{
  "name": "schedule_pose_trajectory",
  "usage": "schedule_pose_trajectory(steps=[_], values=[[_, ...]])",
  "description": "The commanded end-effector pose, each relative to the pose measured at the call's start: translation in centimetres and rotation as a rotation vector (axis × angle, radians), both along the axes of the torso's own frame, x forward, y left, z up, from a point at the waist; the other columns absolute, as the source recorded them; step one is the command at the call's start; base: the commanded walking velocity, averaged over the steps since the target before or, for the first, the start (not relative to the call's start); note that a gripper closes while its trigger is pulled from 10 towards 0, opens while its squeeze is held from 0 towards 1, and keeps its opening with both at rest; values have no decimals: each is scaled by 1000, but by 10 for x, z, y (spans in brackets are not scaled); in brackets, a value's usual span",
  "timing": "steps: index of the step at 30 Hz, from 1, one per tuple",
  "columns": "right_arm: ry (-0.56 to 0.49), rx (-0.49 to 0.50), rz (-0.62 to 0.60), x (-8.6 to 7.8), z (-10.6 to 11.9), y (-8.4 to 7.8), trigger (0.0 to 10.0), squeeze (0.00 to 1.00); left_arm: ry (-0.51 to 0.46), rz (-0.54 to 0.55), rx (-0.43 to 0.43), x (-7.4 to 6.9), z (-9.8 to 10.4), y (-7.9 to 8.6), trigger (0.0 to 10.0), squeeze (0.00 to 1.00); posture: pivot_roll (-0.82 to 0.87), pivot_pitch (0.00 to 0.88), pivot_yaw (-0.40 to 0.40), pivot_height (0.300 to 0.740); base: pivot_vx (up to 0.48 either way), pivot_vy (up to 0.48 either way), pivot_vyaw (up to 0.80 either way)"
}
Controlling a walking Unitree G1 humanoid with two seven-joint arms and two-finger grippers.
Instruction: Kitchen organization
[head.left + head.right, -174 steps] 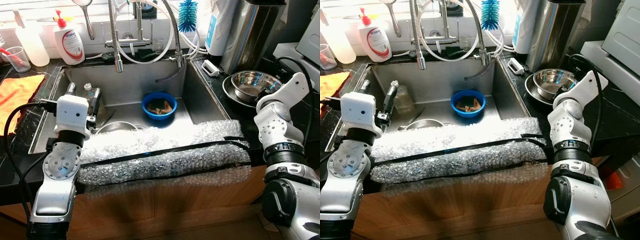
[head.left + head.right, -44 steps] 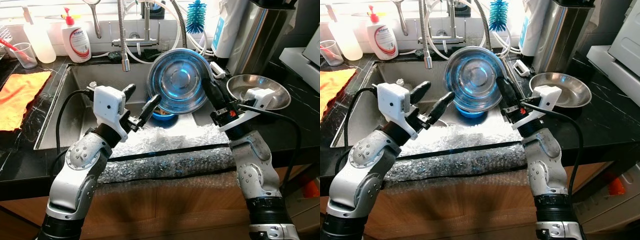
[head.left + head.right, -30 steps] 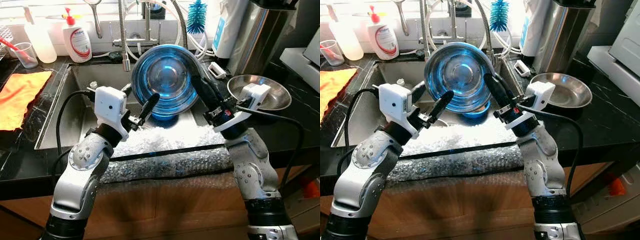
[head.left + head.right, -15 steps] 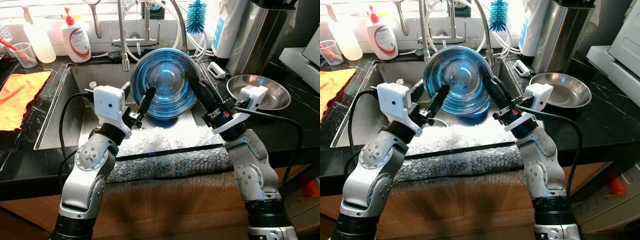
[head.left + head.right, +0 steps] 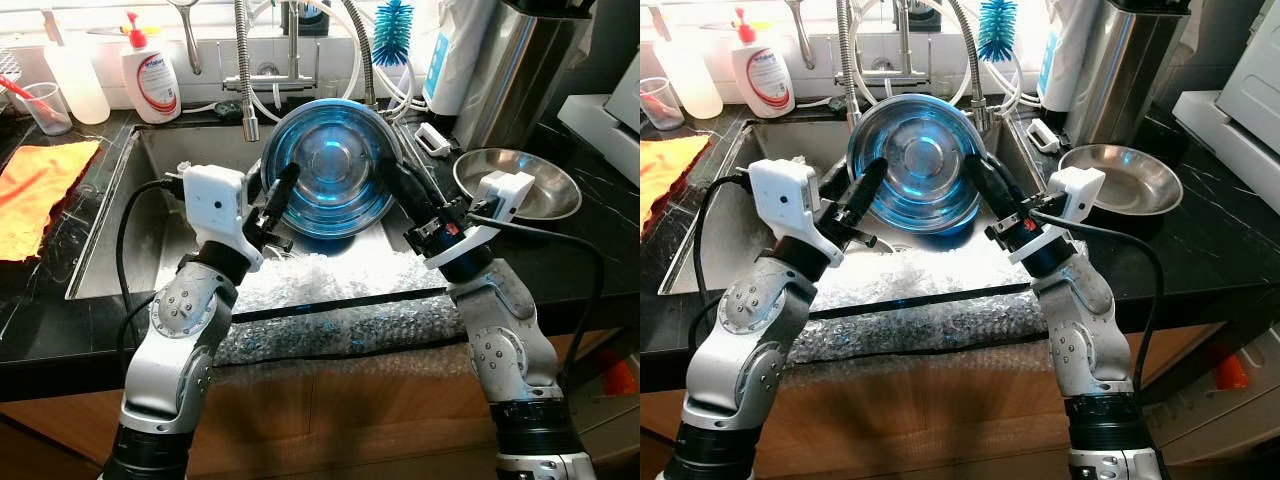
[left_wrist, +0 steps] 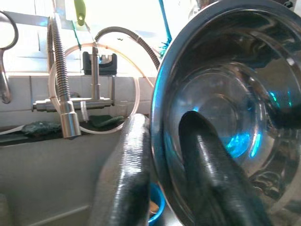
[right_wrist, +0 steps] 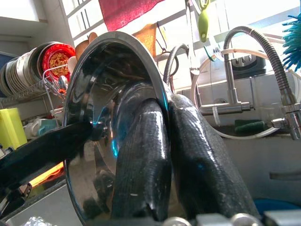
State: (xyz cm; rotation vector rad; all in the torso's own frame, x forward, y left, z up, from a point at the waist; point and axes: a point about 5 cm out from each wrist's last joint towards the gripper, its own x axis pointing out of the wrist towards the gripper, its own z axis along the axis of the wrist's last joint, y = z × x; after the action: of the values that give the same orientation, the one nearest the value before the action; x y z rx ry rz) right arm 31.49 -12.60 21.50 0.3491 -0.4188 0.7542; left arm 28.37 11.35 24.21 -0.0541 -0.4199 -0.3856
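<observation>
A black stone counter [image 5: 40,300] runs around a steel sink [image 5: 160,190] under a bright window, with bubble wrap [image 5: 330,320] taped by a black strip over the sink's front edge. Held up over the basin, at about 12 o'clock from the robot, is a stainless steel bowl [image 5: 332,166], tipped on edge so its hollow faces the camera and glows blue with reflection. The left gripper [image 5: 283,186] meets the bowl's rim at about 9 o'clock; in the left wrist view one black finger [image 6: 209,165] lies inside the bowl and the other [image 6: 127,174] outside, the rim between them but not yet pinched. The right gripper [image 5: 982,178] takes the opposite rim at about 3 o'clock, and in the right wrist view its two fingers [image 7: 141,155] press close together with the bowl's edge caught between them. Under the bowl, part of a blue bowl [image 6: 154,203] sits low in the sink. At 2 o'clock, on the counter, rests a second, shallower steel bowl [image 5: 535,185], well apart from the held one, with a tall steel canister [image 5: 505,70] behind it. Along the back ledge stand a coiled spring faucet [image 5: 245,70], a blue bottle brush [image 5: 392,30], and at 10 o'clock a white soap bottle with a red pump [image 5: 148,70]. An orange cloth [image 5: 35,190] lies on the counter at 9 o'clock.
</observation>
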Motion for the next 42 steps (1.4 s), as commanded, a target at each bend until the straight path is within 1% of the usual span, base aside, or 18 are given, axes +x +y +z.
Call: schedule_pose_trajectory(steps=[1,19,20,28,31,33,35,36,37,38,39,40,42], values=[[-32,-3,0,-3,7,1,10000,0,-12,-4,13,0,1,-2,0,0,61,64,-34,740,0,0,0],[-19,-2,-30,0,6,-1,10000,0,-16,6,0,1,4,1,0,0,63,64,-32,740,0,0,0],[-17,1,-32,0,6,-1,10000,1000,-17,7,0,1,4,1,0,0,60,63,-31,740,0,0,0],[-13,14,-40,0,7,-2,10000,1000,-18,9,2,2,4,2,0,0,60,61,-31,740,0,0,0],[-13,14,-41,0,7,-2,10000,1000,-15,8,-11,2,4,2,0,0,60,61,-32,740,0,0,0],[-13,15,-41,0,7,-1,10000,1000,-12,28,-74,4,7,6,0,0,60,55,-32,740,0,0,0],[-14,14,-41,0,6,-1,10000,1000,-10,40,-105,4,9,8,0,0,59,54,-32,740,0,0,0],[-14,14,-43,0,6,-1,10000,98,-16,71,-137,6,11,13,0,0,60,51,-32,740,0,0,0],[-14,14,-43,0,6,-1,10000,98,-16,71,-137,6,11,13,0,0,60,51,-32,740,0,0,0],[-14,13,-44,0,6,-1,10000,0,-26,117,-162,8,15,20,0,0,58,47,-32,740,0,0,0],[-14,13,-44,0,6,-1,10000,0,-30,131,-170,9,16,22,0,0,57,46,-31,740,0,0,0],[-15,13,-45,0,7,-1,10000,0,-54,174,-200,10,23,30,0,0,57,45,-31,740,0,0,0],[-15,13,-46,-1,7,-1,10000,0,-74,205,-214,10,27,35,0,0,60,39,-32,740,0,0,0]])
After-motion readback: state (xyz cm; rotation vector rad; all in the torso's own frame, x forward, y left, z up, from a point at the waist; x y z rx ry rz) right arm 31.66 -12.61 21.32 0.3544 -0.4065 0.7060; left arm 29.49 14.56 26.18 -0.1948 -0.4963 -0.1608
